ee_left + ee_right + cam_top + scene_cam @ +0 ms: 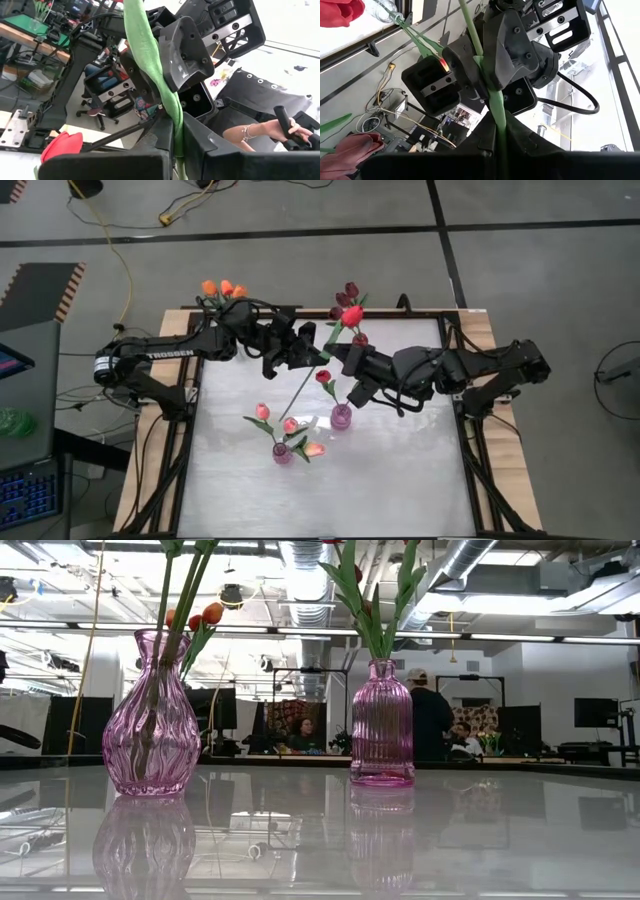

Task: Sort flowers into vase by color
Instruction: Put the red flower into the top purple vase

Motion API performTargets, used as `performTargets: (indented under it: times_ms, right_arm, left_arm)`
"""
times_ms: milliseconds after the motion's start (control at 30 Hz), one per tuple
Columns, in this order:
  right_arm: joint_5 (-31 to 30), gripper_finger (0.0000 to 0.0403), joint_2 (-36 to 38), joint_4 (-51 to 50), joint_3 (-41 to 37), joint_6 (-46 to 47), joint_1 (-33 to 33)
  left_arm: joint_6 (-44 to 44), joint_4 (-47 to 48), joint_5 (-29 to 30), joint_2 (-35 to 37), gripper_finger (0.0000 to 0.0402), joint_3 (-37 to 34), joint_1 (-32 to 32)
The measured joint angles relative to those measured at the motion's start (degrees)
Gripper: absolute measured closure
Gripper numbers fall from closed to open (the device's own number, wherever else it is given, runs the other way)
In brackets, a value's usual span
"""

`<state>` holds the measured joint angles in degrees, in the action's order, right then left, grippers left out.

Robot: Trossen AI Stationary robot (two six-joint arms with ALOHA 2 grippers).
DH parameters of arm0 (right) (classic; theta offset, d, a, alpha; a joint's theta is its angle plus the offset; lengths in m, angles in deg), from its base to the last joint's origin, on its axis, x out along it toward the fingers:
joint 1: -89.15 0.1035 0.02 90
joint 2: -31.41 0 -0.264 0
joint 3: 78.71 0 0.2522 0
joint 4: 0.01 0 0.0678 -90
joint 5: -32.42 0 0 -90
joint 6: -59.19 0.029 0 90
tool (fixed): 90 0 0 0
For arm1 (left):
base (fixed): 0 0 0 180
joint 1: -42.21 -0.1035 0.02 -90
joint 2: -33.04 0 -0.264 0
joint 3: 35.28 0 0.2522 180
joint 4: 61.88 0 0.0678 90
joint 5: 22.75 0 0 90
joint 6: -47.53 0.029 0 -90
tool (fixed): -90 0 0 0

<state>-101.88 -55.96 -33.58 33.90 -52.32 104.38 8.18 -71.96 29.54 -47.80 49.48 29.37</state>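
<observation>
Pinching the same red tulip (351, 316) stem from both sides, the left gripper (318, 352) and right gripper (338, 356) are meeting nose to nose above the worktop (400, 470), near the middle of its far edge. Both are clamping down tight on that green stem, so the flower is hanging in the air between them. Closer to the near side, two pink vases (341, 417) are already holding pink and red tulips.
</observation>
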Motion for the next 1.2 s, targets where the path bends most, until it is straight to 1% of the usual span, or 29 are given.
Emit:
performTargets:
  times_ms: [433, 600, 767, 900, 1000, 1067, 1133, 1200]
  right_arm:
    - [-0.6, 0.0355, 0.0, -0.2, 0.0, 0.4, 0.0]
    - [-0.6, 0.0348, 0.0, 0.6, 0.0, 1.1, 0.0]
    - [-0.6, 0.0318, -0.1, 5.5, -0.1, 3.7, 0.2]
    - [-1.0, 0.0287, -0.1, 5.9, -0.1, 3.7, 0.7]
    - [-1.3, 0.0265, -0.1, 6.0, -0.1, 3.7, 1.5]
    - [-1.6, 0.0252, -0.1, 6.1, -0.1, 5.6, 2.1]
    - [-3.1, 0.0242, -0.1, 6.3, -0.1, 8.7, 2.7]
    - [-6.2, 0.0234, -0.1, 6.3, -0.1, 11.3, 3.4]
  left_arm:
    - [0.0, 0.0, 0.0, 0.0, 0.0391, 0.0, 0.0]
    - [2.1, 0.2, 0.0, 0.0, 0.0391, 0.0, 0.0]
    - [3.1, -0.5, -0.1, 0.2, 0.0391, 0.1, 0.0]
    - [5.8, -0.2, -0.3, 0.2, 0.0391, 0.1, 0.0]
    - [6.1, -0.2, -0.6, 0.2, 0.0391, 0.1, 0.0]
    - [6.6, 0.0, -0.4, 0.2, 0.0391, 0.1, 0.0]
    - [8.4, -0.1, 0.2, 0.2, 0.0391, 0.1, 0.0]
    - [9.7, -0.3, 0.4, 0.2, 0.0391, 0.1, 0.0]
